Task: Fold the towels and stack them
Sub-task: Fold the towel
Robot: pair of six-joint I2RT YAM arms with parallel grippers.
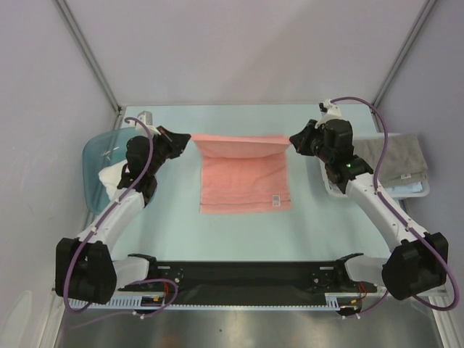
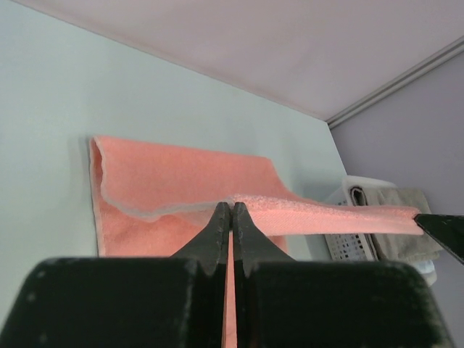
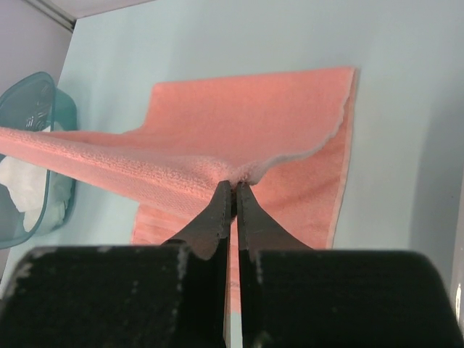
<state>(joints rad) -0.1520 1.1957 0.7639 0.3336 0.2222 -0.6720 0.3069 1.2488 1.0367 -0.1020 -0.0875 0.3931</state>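
Note:
The salmon-pink towel (image 1: 244,181) lies in the middle of the table with its far edge lifted and stretched between both grippers. My left gripper (image 1: 187,139) is shut on the towel's far left corner (image 2: 232,204). My right gripper (image 1: 293,139) is shut on its far right corner (image 3: 235,181). The near part of the towel lies flat, a small white label (image 1: 276,199) near its front right corner. A grey towel (image 1: 395,157) lies folded on the white lattice basket (image 1: 341,190) at the right, over a light blue towel (image 1: 406,188). A white towel (image 1: 110,177) sits in the blue tub (image 1: 94,152) at the left.
The translucent blue tub stands at the left edge beside my left arm and also shows in the right wrist view (image 3: 32,109). The white basket stands at the right edge behind my right arm. A black bar (image 1: 246,275) runs along the table's near edge.

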